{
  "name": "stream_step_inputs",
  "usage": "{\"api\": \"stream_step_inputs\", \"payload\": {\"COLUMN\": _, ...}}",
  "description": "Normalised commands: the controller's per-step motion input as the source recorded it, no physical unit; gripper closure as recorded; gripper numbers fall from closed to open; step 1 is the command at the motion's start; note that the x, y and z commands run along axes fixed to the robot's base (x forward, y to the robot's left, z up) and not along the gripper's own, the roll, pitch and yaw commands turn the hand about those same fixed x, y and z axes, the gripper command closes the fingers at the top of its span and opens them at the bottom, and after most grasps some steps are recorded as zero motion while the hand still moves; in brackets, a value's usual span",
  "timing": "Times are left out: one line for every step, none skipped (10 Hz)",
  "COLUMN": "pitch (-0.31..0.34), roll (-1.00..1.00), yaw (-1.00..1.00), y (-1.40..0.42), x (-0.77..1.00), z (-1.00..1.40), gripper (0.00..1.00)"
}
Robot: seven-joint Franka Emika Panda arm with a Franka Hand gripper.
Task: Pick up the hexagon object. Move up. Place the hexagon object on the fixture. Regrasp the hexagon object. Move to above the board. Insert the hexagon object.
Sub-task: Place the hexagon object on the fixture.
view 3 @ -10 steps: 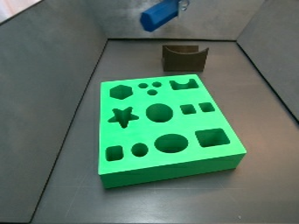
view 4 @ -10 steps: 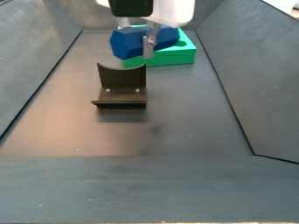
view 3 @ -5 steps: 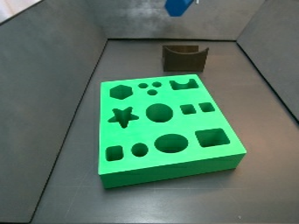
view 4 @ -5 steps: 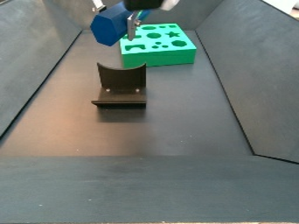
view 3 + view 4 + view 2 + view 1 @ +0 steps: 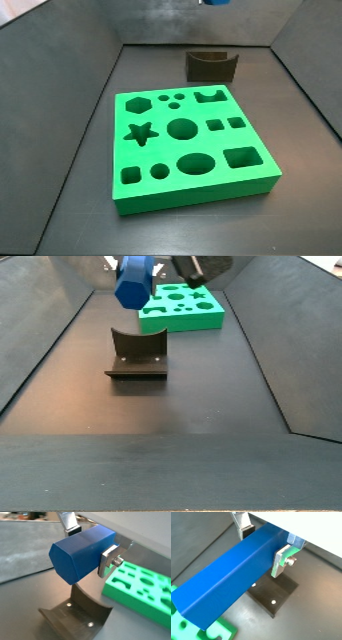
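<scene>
The gripper [image 5: 263, 543] is shut on the hexagon object [image 5: 234, 577], a long blue bar held across its width between the silver fingers [image 5: 283, 557]. It also shows in a wrist view [image 5: 80, 552]. The bar hangs high above the fixture [image 5: 77, 612], a dark block with a curved notch. In a side view only the bar's tip [image 5: 214, 2] shows at the top edge, above the fixture [image 5: 210, 65]. In a side view the bar [image 5: 132, 284] hangs above the fixture [image 5: 136, 354]. The green board [image 5: 187, 145] with shaped holes lies on the floor.
Dark sloping walls [image 5: 74, 70] surround the floor on all sides. The board [image 5: 183, 308] lies just beyond the fixture in a side view, and it shows beside the fixture in a wrist view [image 5: 140, 587].
The gripper has risen with the blue bar in it. The bar has nearly left the top of a side view. The fixture and board have not moved.
</scene>
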Motion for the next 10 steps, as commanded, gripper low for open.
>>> {"api": "stream_step_inputs", "payload": {"pitch": 0.577, "roll": -0.43, "yaw": 0.22, "y": 0.04, "x": 0.11, "z": -0.01, "gripper": 1.00}}
{"api": "stream_step_inputs", "payload": {"pitch": 0.527, "roll": -0.31, "yaw": 0.05, "y": 0.04, "x": 0.11, "z": 0.00, "gripper": 1.00}}
{"api": "stream_step_inputs", "payload": {"pitch": 0.445, "roll": -0.24, "yaw": -0.06, "y": 0.04, "x": 0.10, "z": 0.00, "gripper": 1.00}}
{"api": "stream_step_inputs", "payload": {"pitch": 0.366, "roll": -0.18, "yaw": -0.12, "y": 0.04, "x": 0.08, "z": 0.00, "gripper": 1.00}}
{"api": "stream_step_inputs", "payload": {"pitch": 0.282, "roll": -0.12, "yaw": -0.15, "y": 0.03, "x": 0.08, "z": 0.01, "gripper": 1.00}}
{"api": "stream_step_inputs", "payload": {"pitch": 0.238, "roll": -0.09, "yaw": -0.15, "y": 0.03, "x": 0.08, "z": 0.01, "gripper": 1.00}}
{"api": "stream_step_inputs", "payload": {"pitch": 0.202, "roll": -0.07, "yaw": -0.15, "y": 0.03, "x": 0.08, "z": 0.01, "gripper": 1.00}}
{"api": "stream_step_inputs", "payload": {"pitch": 0.073, "roll": -1.00, "yaw": -0.16, "y": 0.06, "x": 0.11, "z": -1.00, "gripper": 1.00}}
{"api": "stream_step_inputs", "payload": {"pitch": 0.055, "roll": -1.00, "yaw": -0.17, "y": 0.07, "x": 0.11, "z": -1.00, "gripper": 1.00}}
{"api": "stream_step_inputs", "payload": {"pitch": 0.059, "roll": -1.00, "yaw": -0.17, "y": 0.08, "x": 0.12, "z": -1.00, "gripper": 1.00}}
